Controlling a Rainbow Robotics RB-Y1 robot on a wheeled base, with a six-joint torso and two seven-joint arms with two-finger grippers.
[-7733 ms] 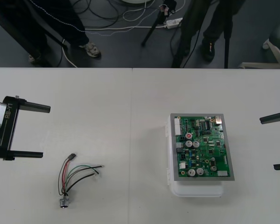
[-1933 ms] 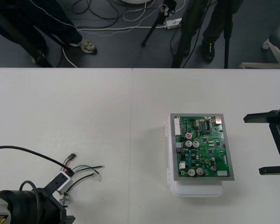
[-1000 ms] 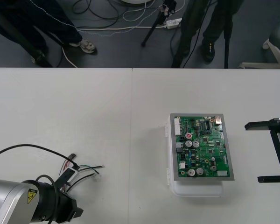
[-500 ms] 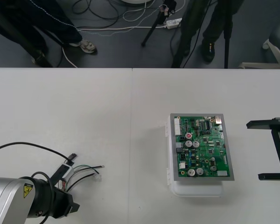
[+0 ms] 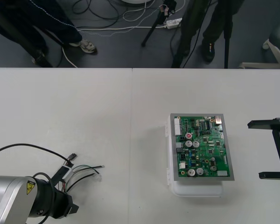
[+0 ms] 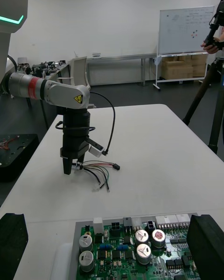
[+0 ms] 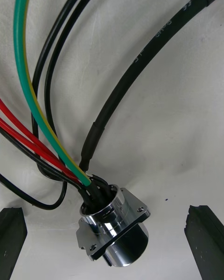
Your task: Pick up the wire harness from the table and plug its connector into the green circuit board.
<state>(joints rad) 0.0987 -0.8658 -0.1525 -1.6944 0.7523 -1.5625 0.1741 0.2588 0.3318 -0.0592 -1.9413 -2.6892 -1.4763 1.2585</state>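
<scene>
The wire harness (image 5: 83, 171) lies on the table at the front left, with red, green and black wires. Its small black plug (image 5: 72, 156) points away from me. My left gripper (image 7: 108, 247) reaches straight down over the harness's round metal socket (image 7: 113, 227). It is open, its fingers (image 7: 11, 242) standing wide on either side of the socket without touching it. In the right wrist view the left gripper (image 6: 71, 168) stands upright at the end of the wires (image 6: 99, 171). The green circuit board (image 5: 202, 147) sits on its white base (image 5: 198, 189) at the right. My right gripper (image 5: 275, 150) waits open at the right edge.
A black cable (image 5: 23, 150) loops from the left arm (image 5: 18, 203) through the air to the camera on its gripper. The right gripper's fingers (image 6: 205, 245) frame the near edge of the board (image 6: 135, 252). Bare tabletop (image 5: 130, 116) lies between harness and board.
The left arm has turned and settled down over the socket end of the harness. The right gripper has drifted slightly to the left. Harness and board have not moved.
</scene>
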